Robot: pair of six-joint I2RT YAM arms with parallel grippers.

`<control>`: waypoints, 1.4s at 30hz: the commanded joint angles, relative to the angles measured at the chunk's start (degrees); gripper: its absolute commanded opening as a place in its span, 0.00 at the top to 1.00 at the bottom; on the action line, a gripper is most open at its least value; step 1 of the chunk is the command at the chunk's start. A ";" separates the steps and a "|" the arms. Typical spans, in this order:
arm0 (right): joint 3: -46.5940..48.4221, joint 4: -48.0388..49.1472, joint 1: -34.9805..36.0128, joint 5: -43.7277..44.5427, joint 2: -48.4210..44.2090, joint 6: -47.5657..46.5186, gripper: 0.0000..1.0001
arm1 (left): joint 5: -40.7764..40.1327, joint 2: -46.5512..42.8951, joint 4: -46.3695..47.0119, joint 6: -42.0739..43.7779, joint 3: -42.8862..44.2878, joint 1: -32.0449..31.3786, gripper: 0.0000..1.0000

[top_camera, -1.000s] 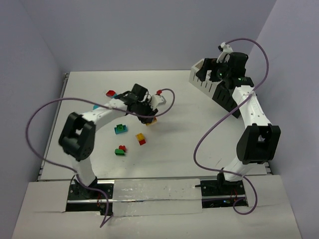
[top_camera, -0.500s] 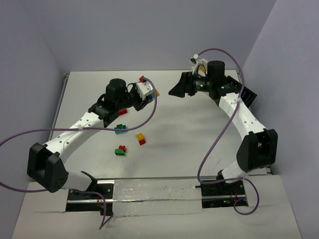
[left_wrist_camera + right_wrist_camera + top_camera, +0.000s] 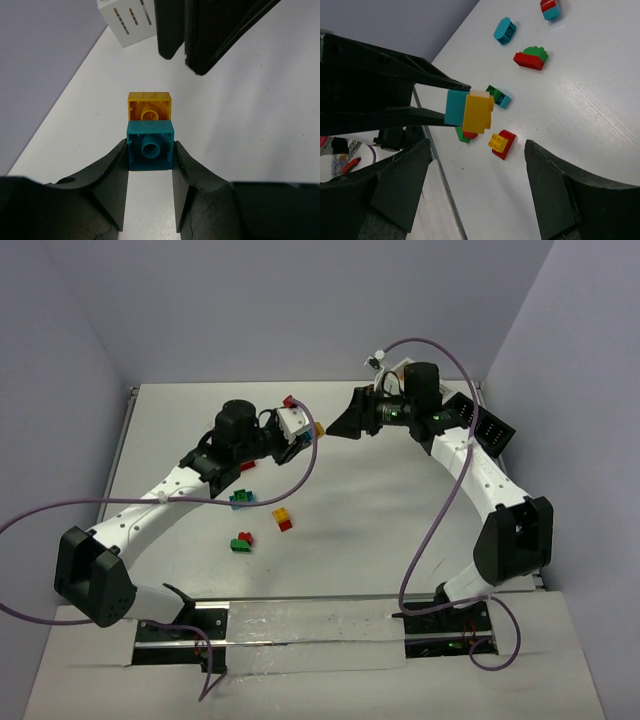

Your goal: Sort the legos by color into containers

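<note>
My left gripper (image 3: pixel 150 152) is shut on a teal lego (image 3: pixel 150 150) that has a yellow lego (image 3: pixel 149 106) stuck to its far side. It holds the pair in the air over the back middle of the table (image 3: pixel 360 500). My right gripper (image 3: pixel 477 150) is open and faces that pair, its fingers (image 3: pixel 215 35) a short way beyond the yellow lego (image 3: pixel 477 113). More legos lie below: a yellow-and-red pair (image 3: pixel 501 143), a green-and-teal pair (image 3: pixel 498 96), a red-and-green pair (image 3: pixel 531 57) and a teal piece (image 3: pixel 505 30). A white container (image 3: pixel 125 22) stands at the back.
A black container (image 3: pixel 492 432) sits at the back right behind the right arm. Purple cables loop from both arms. A green-and-red pair (image 3: pixel 241 541) lies nearest the left arm's base. Walls close the table at the back and sides.
The left arm lifted the teal-and-yellow pair off the table, almost straight up. The right arm swung from the containers to face it, its jaws narrowing somewhat.
</note>
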 commanded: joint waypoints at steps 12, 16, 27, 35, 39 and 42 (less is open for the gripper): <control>3.27 2.89 3.53 0.32 3.28 0.91 0.36 | 1.97 -1.17 3.09 0.89 1.41 -2.12 1.00; 3.85 2.61 3.91 0.05 3.88 0.50 0.48 | 1.73 -1.01 3.14 1.11 1.50 -2.42 1.00; 5.83 -0.76 4.24 3.14 5.07 -1.89 1.00 | 0.81 -1.14 3.27 1.82 1.00 -2.65 1.00; 9.32 -3.42 -0.25 33.56 5.82 -8.56 1.00 | 0.30 -3.53 3.28 0.95 0.67 -2.63 1.00; 12.08 3.33 -4.86 39.01 7.46 -7.59 1.00 | -0.76 -3.44 3.09 0.94 0.24 -2.63 1.00; 16.03 7.08 -7.07 43.59 10.74 -8.90 1.00 | -1.70 -3.01 3.09 0.24 -0.09 -2.46 1.00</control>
